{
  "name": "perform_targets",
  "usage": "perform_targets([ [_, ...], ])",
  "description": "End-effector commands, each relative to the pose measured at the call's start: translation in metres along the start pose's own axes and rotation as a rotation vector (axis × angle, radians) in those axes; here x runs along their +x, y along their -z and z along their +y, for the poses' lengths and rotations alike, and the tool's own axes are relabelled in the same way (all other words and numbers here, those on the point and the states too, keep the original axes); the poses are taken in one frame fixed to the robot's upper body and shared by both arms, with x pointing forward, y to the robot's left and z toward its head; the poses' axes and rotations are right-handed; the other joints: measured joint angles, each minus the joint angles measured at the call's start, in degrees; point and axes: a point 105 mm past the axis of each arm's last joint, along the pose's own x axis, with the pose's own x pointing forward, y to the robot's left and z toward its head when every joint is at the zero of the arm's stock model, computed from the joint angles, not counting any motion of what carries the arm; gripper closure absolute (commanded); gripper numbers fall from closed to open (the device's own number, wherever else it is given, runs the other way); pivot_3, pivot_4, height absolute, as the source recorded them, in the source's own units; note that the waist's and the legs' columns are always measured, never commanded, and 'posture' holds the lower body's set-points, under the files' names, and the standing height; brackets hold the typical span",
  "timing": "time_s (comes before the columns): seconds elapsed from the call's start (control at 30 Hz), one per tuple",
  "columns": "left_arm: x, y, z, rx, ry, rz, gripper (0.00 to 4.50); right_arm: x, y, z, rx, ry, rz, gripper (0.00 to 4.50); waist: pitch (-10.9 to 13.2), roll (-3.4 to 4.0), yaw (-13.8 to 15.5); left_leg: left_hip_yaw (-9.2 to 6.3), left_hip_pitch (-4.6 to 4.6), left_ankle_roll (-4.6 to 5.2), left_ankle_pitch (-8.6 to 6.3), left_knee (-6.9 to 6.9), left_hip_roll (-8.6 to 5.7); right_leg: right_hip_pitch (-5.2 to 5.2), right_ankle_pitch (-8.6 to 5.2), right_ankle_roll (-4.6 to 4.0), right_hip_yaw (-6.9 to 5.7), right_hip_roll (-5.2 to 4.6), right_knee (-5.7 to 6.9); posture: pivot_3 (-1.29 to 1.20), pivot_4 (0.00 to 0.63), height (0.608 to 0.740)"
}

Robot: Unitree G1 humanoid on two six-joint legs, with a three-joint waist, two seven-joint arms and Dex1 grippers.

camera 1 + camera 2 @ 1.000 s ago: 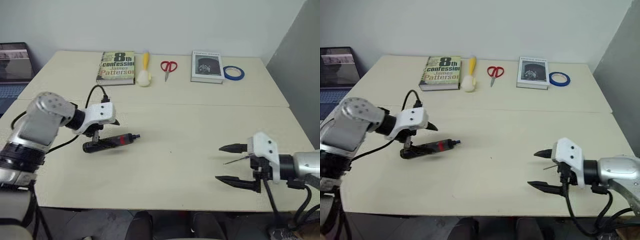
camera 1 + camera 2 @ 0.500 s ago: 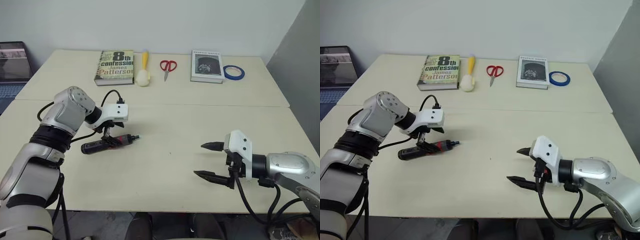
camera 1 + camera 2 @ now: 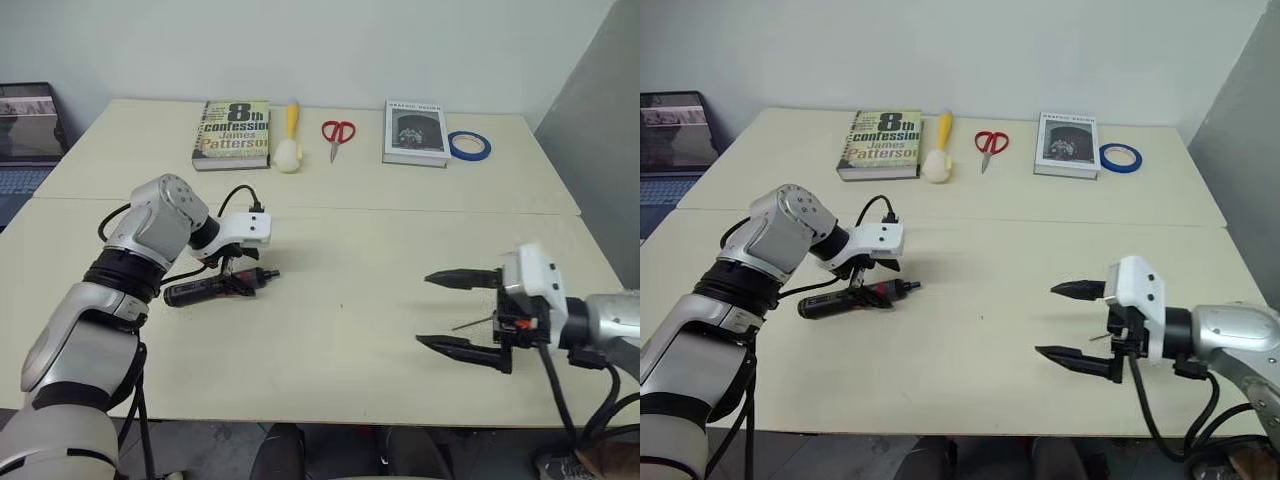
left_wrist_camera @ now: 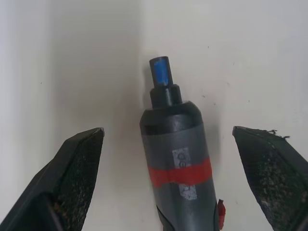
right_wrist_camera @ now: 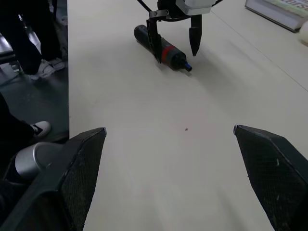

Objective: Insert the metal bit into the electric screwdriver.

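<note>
Screwdriver (image 3: 215, 288) lies flat, long axis across the table, tip toward centre. Left gripper (image 3: 238, 283), fingers spread, straddles its red band. Right gripper (image 3: 457, 311), also spread and empty, hangs well apart beside the bit (image 3: 473, 322).

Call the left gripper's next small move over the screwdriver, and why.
Probably ease down and close. The left gripper is open, one finger on each side of the black pen-shaped electric screwdriver with the red band, which lies flat on the cream table, not yet gripped. The open right gripper waits apart, near the thin grey metal bit.
</note>
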Motion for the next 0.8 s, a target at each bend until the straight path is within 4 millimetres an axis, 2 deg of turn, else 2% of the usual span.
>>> perform_targets([
  [0.03, -0.0001, -0.0035, 0.002, 0.039, -0.01, 0.021, 0.0, -0.0062, -0.012, 0.0023, -0.067, -0.024, -0.019, 0.04, 0.0, 0.0, -0.01, -0.01, 0.01, 0.0, 0.0, 0.0, 0.0, 0.0, 0.0, 0.0, 0.0, 0.01, 0.01, 0.0, 0.15, 0.74],
  [0.8, 0.0087, 0.0016, -0.0003, 0.039, 0.011, 0.044, 0.0, -0.0035, -0.0172, -0.0049, -0.118, -0.016, -0.027, 0.04, 0.0, 0.0, -0.02, -0.02, 0.0, 0.0, 0.0, 0.0, 0.0, 0.0, 0.01, 0.02, 0.01, 0.01, 0.0, 0.0, 0.15, 0.74],
])
